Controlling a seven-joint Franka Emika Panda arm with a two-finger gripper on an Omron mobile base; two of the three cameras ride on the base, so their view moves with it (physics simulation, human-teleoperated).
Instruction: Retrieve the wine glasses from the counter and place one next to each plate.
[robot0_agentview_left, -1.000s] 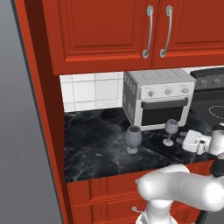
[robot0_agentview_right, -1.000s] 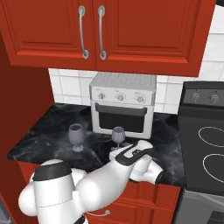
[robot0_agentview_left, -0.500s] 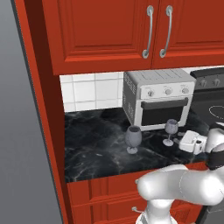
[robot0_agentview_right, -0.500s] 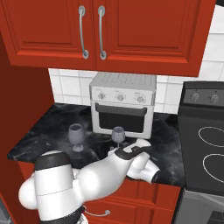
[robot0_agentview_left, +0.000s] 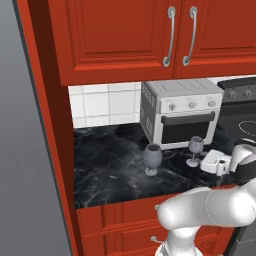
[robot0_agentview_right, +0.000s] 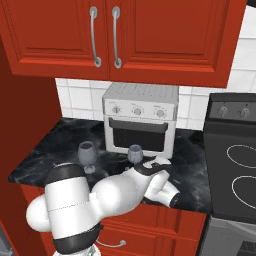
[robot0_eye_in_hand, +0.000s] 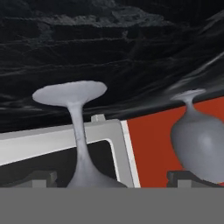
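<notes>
Claw: your claw (robot0_agentview_left: 206, 161) sits low over the bench, lying sideways, its two fingers spread wide apart and clamped on nothing. In the hand view the dark fingertips (robot0_eye_in_hand: 37, 178) stand at either side of the near glass's stem.
Near glass: the closer wine glass (robot0_agentview_left: 195, 150) stands upright right in front of your claw, just beside its tip; in the hand view it appears upside down, its stem (robot0_eye_in_hand: 81, 144) between the fingers. You cannot tell from the pictures whether a finger touches it.
Far glass: the second wine glass (robot0_agentview_left: 152, 159) stands upright further out beyond the claw, well apart from the first, on the open part of the bench.
Bench: the black veined bench (robot0_agentview_left: 107, 167) carries both glasses and lies directly under your claw, over red drawers (robot0_agentview_left: 125, 225).
Toaster oven: the white toaster oven (robot0_agentview_left: 180, 112) stands behind the near glass, to the side of your claw, against the white tiles (robot0_agentview_left: 102, 105).
Stove: the black stove (robot0_agentview_right: 232, 170) lies on the other side of your claw from the far glass.
</notes>
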